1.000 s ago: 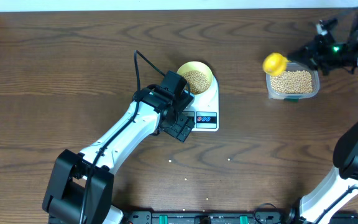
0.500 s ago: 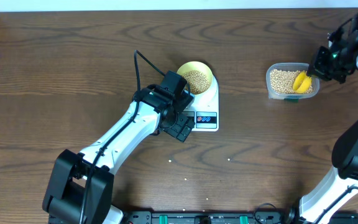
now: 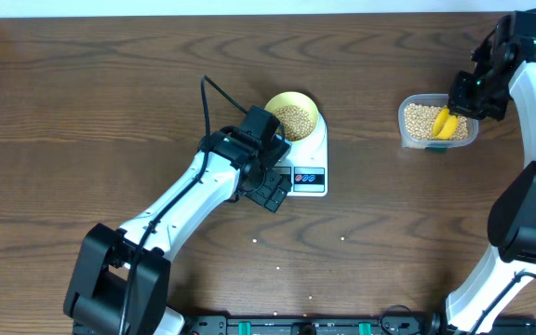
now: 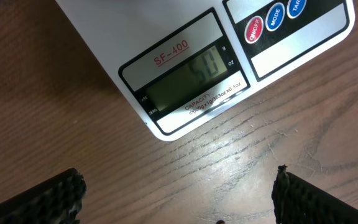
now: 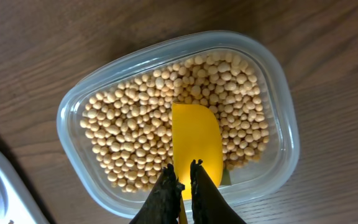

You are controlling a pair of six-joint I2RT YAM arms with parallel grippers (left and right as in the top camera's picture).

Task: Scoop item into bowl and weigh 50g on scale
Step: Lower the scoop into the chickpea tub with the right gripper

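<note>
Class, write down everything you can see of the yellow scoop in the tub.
The yellow scoop is smooth and plastic-looking, with a rounded blade. It lies on the soybeans inside the clear tub, blade pointing toward the tub's middle. Its handle end is pinched between the closed fingers of the right gripper.

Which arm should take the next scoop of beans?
Right. The right gripper has its jaws pinching the scoop lying in the tub of beans; the left gripper hangs by the scale, jaws open, far from the tub.
</note>
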